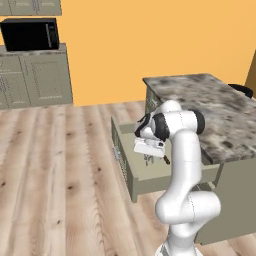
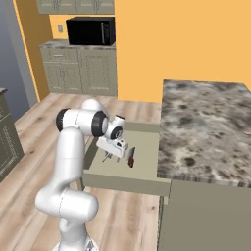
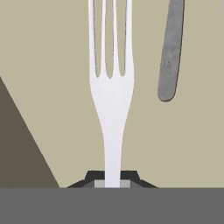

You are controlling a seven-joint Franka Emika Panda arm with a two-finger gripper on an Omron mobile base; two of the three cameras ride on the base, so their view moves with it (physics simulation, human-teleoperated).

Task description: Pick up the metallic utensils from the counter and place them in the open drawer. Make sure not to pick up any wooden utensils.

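Gripper (image 3: 112,183) pinches a fork (image 3: 111,87) by its handle, low over the drawer (image 2: 142,147) floor beside a knife (image 3: 171,52), ready to drop

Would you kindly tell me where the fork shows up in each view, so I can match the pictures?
Left base view: the fork hangs from the gripper at centre, over the open drawer.
Right base view: left of centre, a thin sliver below the gripper, over the drawer floor.
Hand view: centre, handle clamped at the bottom, tines running up.
Shared landmark: the dark-handled utensil lying in the drawer beside the fork.
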